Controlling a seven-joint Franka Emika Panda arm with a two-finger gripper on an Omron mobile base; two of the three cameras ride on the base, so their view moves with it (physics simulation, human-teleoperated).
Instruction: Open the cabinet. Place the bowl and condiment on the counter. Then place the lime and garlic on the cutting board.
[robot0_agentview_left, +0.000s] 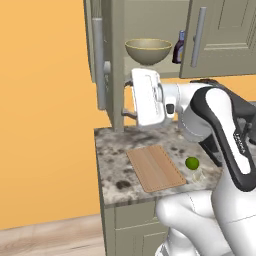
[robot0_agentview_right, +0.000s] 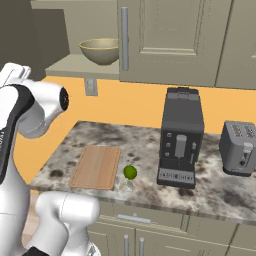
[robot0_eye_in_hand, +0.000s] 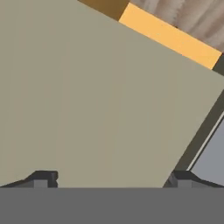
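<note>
I am looking at a mottled grey-and-white counter (robot0_agentview_left: 112, 165) set against an orange wall (robot0_agentview_left: 45, 125), with base cabinets of grey-olive below it. On the slab lies the cutting board (robot0_agentview_left: 156, 167), flat and bare. Just beside its right edge sits the lime (robot0_agentview_left: 192, 162), and the pale garlic (robot0_agentview_left: 198, 174) rests against the lime on the side nearer me — both are on the stone, off the board. Farther right along the counter stand a dark coffee machine (robot0_agentview_right: 181, 137) and a grey toaster (robot0_agentview_right: 240, 147), well apart from the board.

Above, the cabinet (robot0_agentview_left: 150, 37) has its left door swung open. The bowl (robot0_agentview_left: 148, 51) sits upright on the cabinet floor, and the condiment (robot0_agentview_left: 178, 47) stands to its right, near it; from the left base view the right door partly covers the bottle.

The arm reaches forward from its elbow at the right of the left base view, forearm about level, with the white hand below the cabinet and above the back of the counter, close to the open left door. In the hand view the gripper (robot0_eye_in_hand: 111, 179) faces a flat grey-olive panel at close range; its fingertips (robot0_eye_in_hand: 43, 178) stand wide apart — as I read it, fully spread — with nothing between them.
</note>
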